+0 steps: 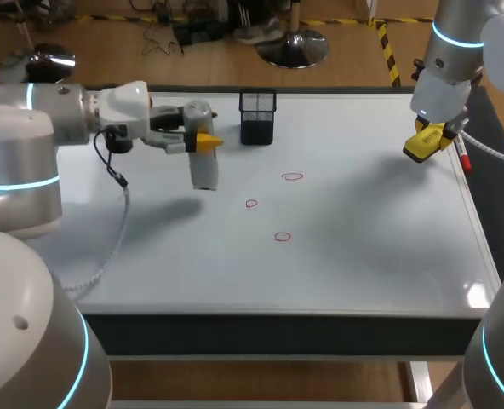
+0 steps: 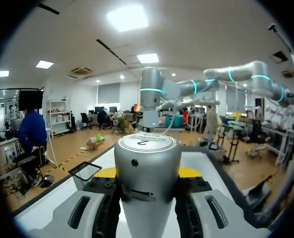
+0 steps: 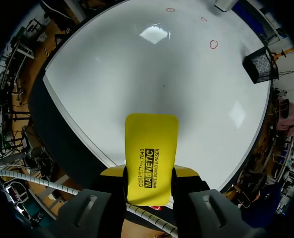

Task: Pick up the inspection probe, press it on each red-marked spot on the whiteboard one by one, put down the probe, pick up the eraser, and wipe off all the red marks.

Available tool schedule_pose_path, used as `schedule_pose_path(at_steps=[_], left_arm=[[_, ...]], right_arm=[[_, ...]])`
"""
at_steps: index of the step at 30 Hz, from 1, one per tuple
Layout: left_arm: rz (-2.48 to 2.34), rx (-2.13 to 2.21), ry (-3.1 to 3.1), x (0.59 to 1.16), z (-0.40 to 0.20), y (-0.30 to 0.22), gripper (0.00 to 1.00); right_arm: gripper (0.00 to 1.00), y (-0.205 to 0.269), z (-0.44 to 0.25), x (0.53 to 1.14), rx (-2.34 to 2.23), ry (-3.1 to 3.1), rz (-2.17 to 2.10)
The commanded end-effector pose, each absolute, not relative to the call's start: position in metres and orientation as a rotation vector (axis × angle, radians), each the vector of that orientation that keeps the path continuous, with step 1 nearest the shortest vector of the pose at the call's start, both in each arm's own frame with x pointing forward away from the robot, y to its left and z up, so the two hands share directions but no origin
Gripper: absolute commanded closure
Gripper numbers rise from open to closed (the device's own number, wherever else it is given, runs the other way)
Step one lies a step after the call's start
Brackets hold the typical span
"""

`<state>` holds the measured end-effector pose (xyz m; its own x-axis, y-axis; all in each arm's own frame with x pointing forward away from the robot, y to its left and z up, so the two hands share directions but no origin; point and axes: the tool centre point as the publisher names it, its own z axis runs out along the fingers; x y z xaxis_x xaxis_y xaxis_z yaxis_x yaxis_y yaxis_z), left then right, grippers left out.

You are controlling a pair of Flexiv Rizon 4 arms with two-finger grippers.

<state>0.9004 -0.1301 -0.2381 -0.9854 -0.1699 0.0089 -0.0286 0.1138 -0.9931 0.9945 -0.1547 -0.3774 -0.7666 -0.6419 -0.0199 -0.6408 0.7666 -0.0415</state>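
Note:
My left gripper (image 1: 204, 141) hangs over the whiteboard (image 1: 363, 247) at its back left, shut on the grey cylindrical inspection probe (image 1: 203, 170), which points down. In the left wrist view the probe (image 2: 147, 158) fills the space between the fingers. Three red marks (image 1: 292, 176) (image 1: 251, 204) (image 1: 283, 236) lie in the board's middle, to the right of the probe. My right gripper (image 1: 435, 135) hovers above the back right edge, shut on the yellow eraser (image 1: 420, 149). In the right wrist view the eraser (image 3: 152, 144) sticks out from the gripper (image 3: 149, 173), with the red marks (image 3: 214, 44) far ahead.
A black mesh basket (image 1: 257, 117) stands at the back of the board, just right of the left gripper. A red pen (image 1: 462, 158) lies at the board's right edge beside the right gripper. The board's raised frame (image 1: 482, 247) runs along the right and front.

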Motion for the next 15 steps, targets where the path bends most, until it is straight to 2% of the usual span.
schedule_pose_path(at_steps=[1,15], left_arm=[[-2.036,-0.169,2.292,0.902,-0.252,-0.144,1.0],[-2.095,-0.056,2.346,0.896,-0.27,-0.185,1.0]], right_arm=[[1.0,-0.155,-0.377,0.995,-1.064,2.922,-0.054],[1.0,-0.155,-0.377,0.995,-1.064,2.922,-0.054]])
